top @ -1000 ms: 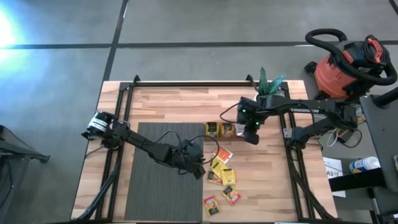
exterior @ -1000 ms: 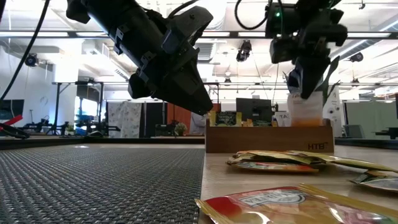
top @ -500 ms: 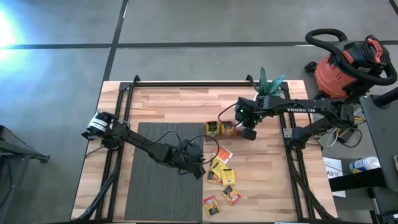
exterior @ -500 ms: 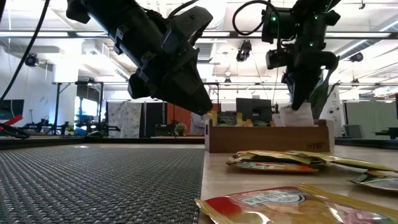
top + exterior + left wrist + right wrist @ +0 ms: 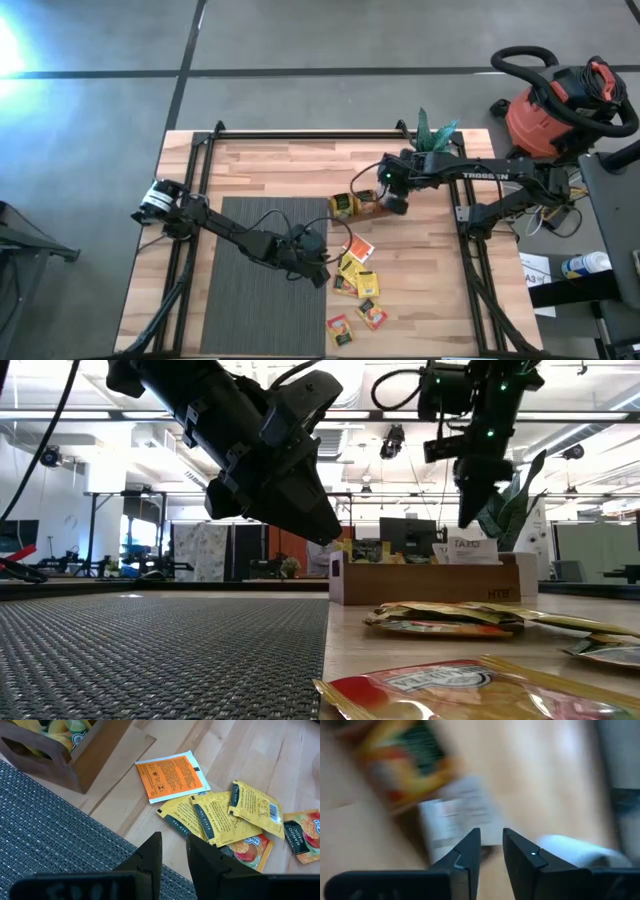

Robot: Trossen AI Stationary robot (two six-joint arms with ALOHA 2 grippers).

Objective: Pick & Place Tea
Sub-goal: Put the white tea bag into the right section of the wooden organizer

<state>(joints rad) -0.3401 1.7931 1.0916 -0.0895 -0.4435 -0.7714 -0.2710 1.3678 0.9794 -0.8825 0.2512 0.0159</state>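
The brown wooden tray (image 5: 356, 207) (image 5: 430, 578) stands mid-table with yellow sachets upright in it. A white sachet (image 5: 471, 547) (image 5: 460, 820) stands in the tray's right end. My right gripper (image 5: 393, 205) (image 5: 468, 515) (image 5: 491, 837) hovers just above that sachet, narrowly open and holding nothing. Loose yellow and orange sachets (image 5: 356, 277) (image 5: 220, 820) lie flat on the wood near the tray, with an orange-and-white one (image 5: 360, 248) (image 5: 172, 775) among them. My left gripper (image 5: 322, 278) (image 5: 335, 535) (image 5: 174, 840) waits above the mat's right edge, narrowly open and empty.
A dark ribbed mat (image 5: 265, 275) covers the table's left-centre. A green plant (image 5: 435, 130) stands behind the tray at the far edge. A red vacuum cleaner (image 5: 555, 110) sits on the floor off the table's right. Bare wood lies to the right of the tray.
My right gripper carried the white sachet a little toward the table's left, lowered it into the tray's right end, let it go and rose slightly. The sachet now stands in the tray, apart from the fingers.
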